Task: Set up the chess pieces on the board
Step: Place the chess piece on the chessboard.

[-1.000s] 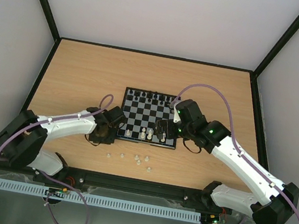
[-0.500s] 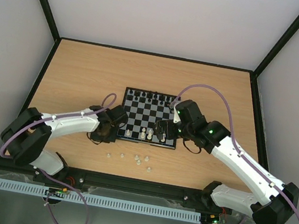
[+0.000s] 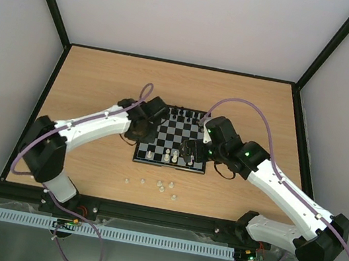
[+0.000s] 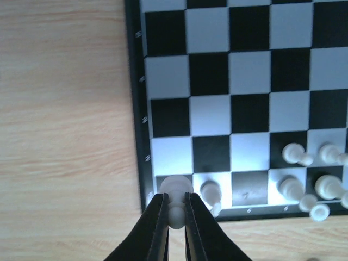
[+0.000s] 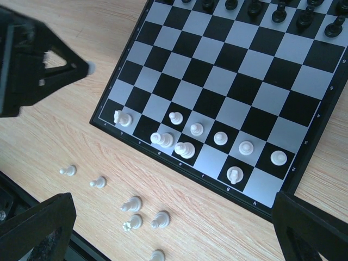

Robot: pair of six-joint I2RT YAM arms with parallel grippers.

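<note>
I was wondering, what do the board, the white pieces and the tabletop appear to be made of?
Board: probably plastic or printed card; flat, smooth squares with a soft sheen.
White pieces: likely moulded plastic; creamy, slightly glossy, rounded forms.
Tabletop: wood-look laminate or veneer, hard to tell; pale, even grain, matte.

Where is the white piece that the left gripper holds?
Left wrist view: the white piece is pinched in the left gripper, over the board's near-left corner.

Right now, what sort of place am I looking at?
Probably a robot test cell: a wooden tabletop boxed in by white walls, two arms bolted at its near edge, a small chessboard.
</note>
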